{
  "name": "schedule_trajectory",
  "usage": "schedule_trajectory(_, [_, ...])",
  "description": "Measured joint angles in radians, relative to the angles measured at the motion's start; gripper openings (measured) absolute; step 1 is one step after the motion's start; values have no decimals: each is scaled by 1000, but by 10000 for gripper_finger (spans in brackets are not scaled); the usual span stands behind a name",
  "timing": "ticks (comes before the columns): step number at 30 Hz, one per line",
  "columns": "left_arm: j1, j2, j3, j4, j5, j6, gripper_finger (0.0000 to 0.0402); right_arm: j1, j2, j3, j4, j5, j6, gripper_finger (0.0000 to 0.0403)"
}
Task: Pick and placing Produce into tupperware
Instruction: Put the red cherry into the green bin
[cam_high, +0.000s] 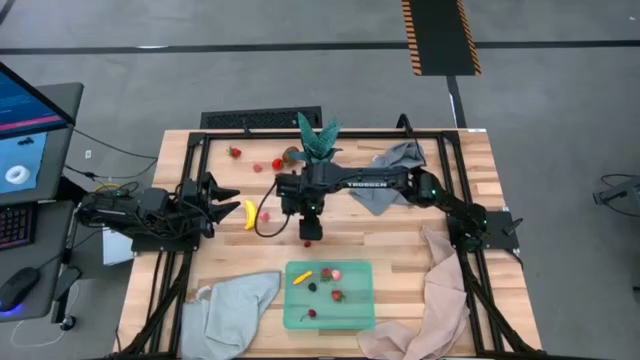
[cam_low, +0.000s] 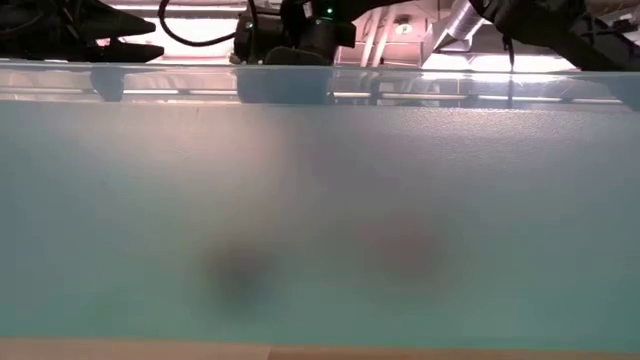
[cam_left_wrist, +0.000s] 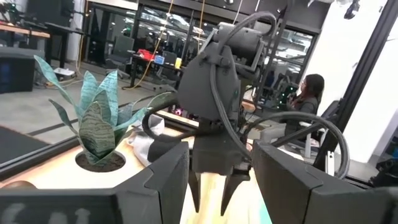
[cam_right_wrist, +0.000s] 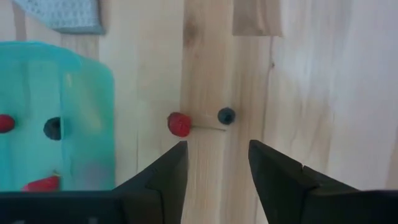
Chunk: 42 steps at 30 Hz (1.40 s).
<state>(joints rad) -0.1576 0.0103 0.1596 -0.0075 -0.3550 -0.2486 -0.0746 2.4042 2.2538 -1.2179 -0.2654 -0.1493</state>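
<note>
Hovering with parted right gripper (cam_right_wrist: 214, 163) fingers above a red berry (cam_right_wrist: 179, 124) at twelve o'clock; centring advisable before closing. Left gripper (cam_high: 222, 196) waiting, part-open.

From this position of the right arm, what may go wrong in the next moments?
1. The right pincer stands open over a red berry and a dark berry lying close together; closing may nudge one away or miss both.
2. Both are round and may roll on the wooden table.
3. The tupperware wall is near, so a low carry might clip it.
</note>
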Motion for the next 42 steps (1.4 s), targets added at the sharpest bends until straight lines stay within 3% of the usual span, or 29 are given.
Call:
schedule_trajectory(9, [0, 0, 0, 5, -50, -5, 167, 1, 53, -2, 7, -13, -71, 169])
schedule_trajectory(42, [0, 0, 0, 6, -51, 13, 167, -15, 128, -2, -5, -40, -97, 171])
